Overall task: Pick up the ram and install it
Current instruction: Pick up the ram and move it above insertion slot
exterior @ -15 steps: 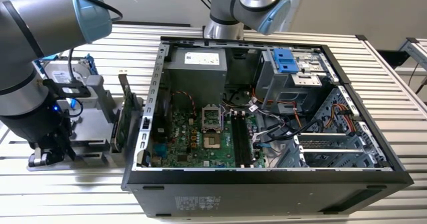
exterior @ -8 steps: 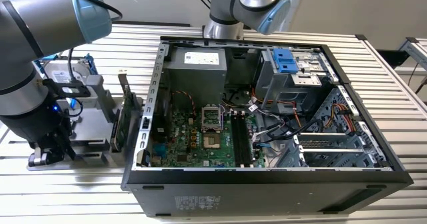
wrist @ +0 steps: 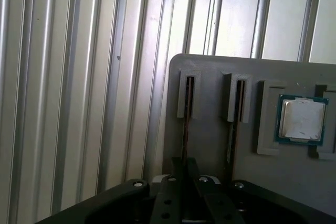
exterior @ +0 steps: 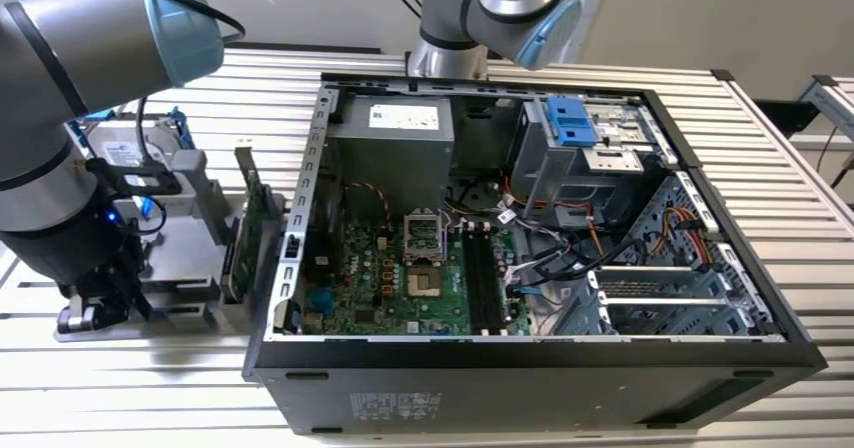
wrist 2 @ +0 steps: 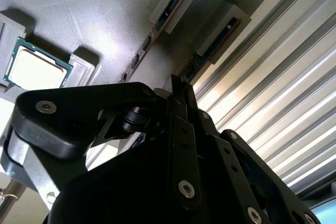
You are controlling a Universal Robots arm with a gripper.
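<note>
The ram (wrist: 185, 124) stands on edge in a slot of a grey fixture (wrist: 210, 77), and in the second wrist view the ram (wrist 2: 156, 29) is a thin brown-green strip. My gripper (wrist: 184, 163) sits at the near end of that stick with its two black fingers drawn together on it; the same grip is seen at my gripper (wrist 2: 181, 85). In the exterior view my gripper (exterior: 94, 313) is low over the fixture (exterior: 174, 288), on the exterior view's left of the open computer case (exterior: 534, 368). Black memory slots (exterior: 483, 278) run along the motherboard.
A second stick (wrist: 233, 124) stands in the neighbouring slot, and a processor chip (wrist: 300, 119) lies in a pocket beside it. A green expansion card (exterior: 247, 223) stands upright between fixture and case. A hard drive (exterior: 127, 153) sits behind the arm. The ribbed metal table (exterior: 801, 168) surrounds everything.
</note>
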